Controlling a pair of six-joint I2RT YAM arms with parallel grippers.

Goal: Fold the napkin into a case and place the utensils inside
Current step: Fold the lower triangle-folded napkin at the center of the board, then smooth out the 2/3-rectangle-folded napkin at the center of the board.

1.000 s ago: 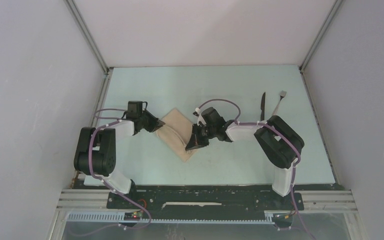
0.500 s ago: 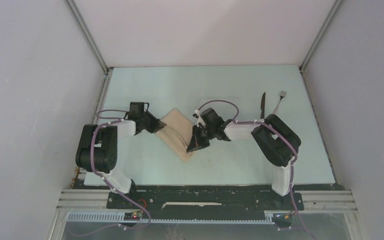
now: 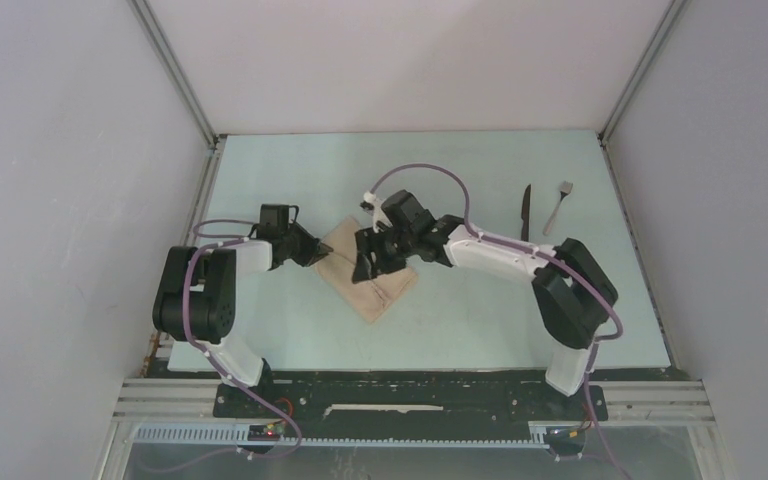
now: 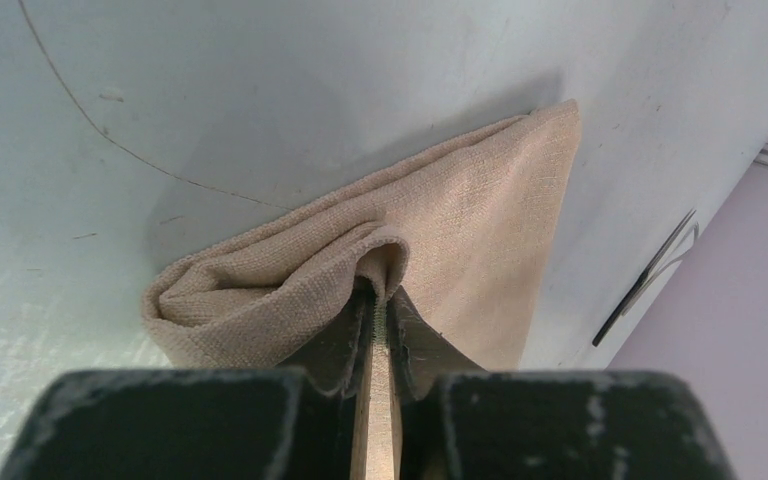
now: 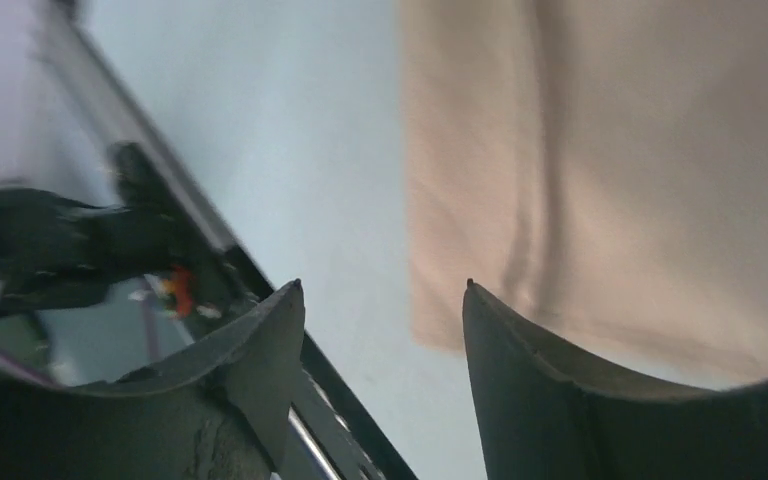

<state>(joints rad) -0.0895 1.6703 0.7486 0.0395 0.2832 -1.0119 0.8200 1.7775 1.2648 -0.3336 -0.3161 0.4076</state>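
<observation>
One tool on the napkin, utensils still outside it.
On the pale green worktop (image 3: 460,170), the left tool (image 3: 322,255) (image 4: 380,300) is clamped on a raised fold at the left edge of the napkin (image 3: 380,290) (image 4: 460,230) (image 5: 640,150), cloth pinched between the jaws in the wrist view. The right tool (image 3: 365,262) (image 5: 380,290) sits over the napkin's middle, jaws apart, nothing between them. The beige napkin lies mid-worktop, folded and set diagonally, bunched at the pinch. The black knife (image 3: 525,212) and grey fork (image 3: 557,205) lie near each other, not touching, at the right of the worktop, well apart from the napkin.
</observation>
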